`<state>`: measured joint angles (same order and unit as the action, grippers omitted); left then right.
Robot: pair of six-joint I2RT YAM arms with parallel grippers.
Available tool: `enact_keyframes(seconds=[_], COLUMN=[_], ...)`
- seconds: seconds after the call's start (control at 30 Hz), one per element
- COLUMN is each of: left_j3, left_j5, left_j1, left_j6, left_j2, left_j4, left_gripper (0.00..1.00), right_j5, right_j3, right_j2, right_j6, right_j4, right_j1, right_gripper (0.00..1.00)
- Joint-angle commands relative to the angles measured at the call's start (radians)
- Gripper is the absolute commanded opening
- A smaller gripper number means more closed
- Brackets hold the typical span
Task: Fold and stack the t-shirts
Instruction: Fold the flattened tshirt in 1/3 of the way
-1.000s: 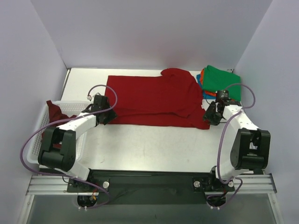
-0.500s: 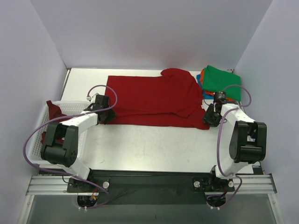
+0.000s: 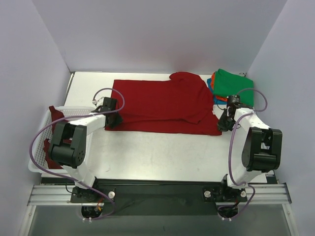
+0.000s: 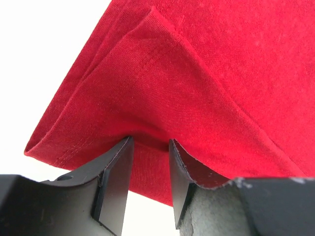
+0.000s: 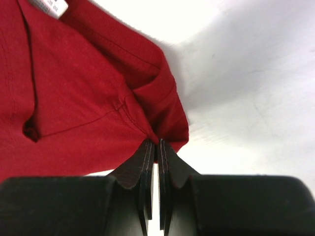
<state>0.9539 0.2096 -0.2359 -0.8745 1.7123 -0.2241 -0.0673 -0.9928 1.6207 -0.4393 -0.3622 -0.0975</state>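
The bright red t-shirt (image 3: 162,105) lies spread flat across the back of the table. My left gripper (image 3: 112,119) is at its near left corner, jaws open with the folded hem (image 4: 147,162) lying between the fingertips. My right gripper (image 3: 222,125) is shut on the near right corner of the red shirt (image 5: 157,132), pinching a small bunch of cloth. Folded green (image 3: 234,86), orange (image 3: 212,80) and blue (image 3: 217,100) shirts are stacked at the back right. A darker maroon shirt (image 3: 55,116) lies in the basket.
A white mesh basket (image 3: 37,157) stands at the table's left edge beside the left arm. The folded stack sits close behind the right gripper. White walls close in the back and both sides. Bare white table lies in front of the red shirt.
Both grippers have closed in on the red shirt's near corners; the left moved slightly right and back, the right shifted right at the corner. The shirt's body has stayed put.
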Motion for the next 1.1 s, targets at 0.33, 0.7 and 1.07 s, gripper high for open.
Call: enact_keyframes(seconds=[0.33,0.7,1.07], left_j3=[0.016,0.034,-0.124], left_j5=[-0.021,-0.032,0.059], left_j1=[0.003,-0.008,-0.006], left_j6=[0.055,0.089,0.048], left_j2=[-0.003,-0.204,-0.321], left_j4=[-0.012,-0.052,-0.061], left_gripper=[0.50,0.62,0.61], right_j5=[0.153,-0.067,-0.157], right_j3=[-0.089,0.075,0.307], right_j2=[-0.028,-0.249,-0.265], right_j6=[0.022,-0.130,-0.249], right_j4=[-0.133,-0.034,0.195], right_j1=[0.004,-0.011,-0.042], right_gripper=[0.18,0.49,0.47])
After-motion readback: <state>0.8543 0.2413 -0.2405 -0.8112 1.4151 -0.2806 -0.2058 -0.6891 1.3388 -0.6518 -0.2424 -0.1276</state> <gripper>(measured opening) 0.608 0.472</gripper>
